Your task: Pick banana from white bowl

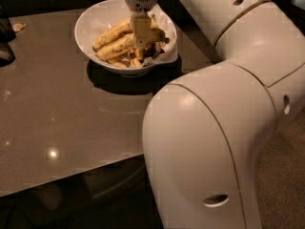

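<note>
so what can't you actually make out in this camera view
All in the camera view:
Gripper, down in the white bowl over the bananas: it covers the middle of the pile, so whether it has a banana cannot be told.
Table, right side: hidden behind the robot arm.
Dark object at the left edge: cut off by the frame, too dark to name.
Small dark bits beside the bananas: too small to identify.

Gripper of smooth, pale plastic hangs inside the white bowl — glossy, lined with crumpled paper. Banana skin just beside the gripper: matt, speckled. Table below — polished, reflective.
</note>
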`<action>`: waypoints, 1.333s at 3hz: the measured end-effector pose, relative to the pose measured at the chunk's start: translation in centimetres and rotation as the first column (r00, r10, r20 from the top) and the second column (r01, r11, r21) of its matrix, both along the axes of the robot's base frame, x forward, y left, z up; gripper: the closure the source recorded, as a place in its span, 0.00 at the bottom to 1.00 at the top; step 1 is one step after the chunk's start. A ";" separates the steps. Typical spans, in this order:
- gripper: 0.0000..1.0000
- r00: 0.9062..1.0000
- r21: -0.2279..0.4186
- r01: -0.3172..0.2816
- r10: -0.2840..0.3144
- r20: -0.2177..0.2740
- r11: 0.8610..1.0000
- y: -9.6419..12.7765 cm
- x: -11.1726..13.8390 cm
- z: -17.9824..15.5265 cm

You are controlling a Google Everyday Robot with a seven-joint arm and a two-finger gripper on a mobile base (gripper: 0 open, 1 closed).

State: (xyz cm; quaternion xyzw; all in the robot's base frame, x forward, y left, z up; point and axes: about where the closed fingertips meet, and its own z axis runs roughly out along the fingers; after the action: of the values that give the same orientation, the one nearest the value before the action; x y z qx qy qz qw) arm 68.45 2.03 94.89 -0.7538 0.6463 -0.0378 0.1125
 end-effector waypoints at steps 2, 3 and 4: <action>0.41 0.999 -0.019 0.016 -0.017 -0.031 1.000 -0.6 0.6 -1.7; 0.35 0.999 -0.022 0.019 -0.020 -0.038 1.000 -0.8 0.8 -2.0; 0.53 0.999 -0.022 0.019 -0.020 -0.038 1.000 -0.8 0.8 -2.0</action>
State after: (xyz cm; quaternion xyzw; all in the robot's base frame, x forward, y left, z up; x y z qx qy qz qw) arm 69.20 1.27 92.90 -0.7492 0.6552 -0.0316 0.0918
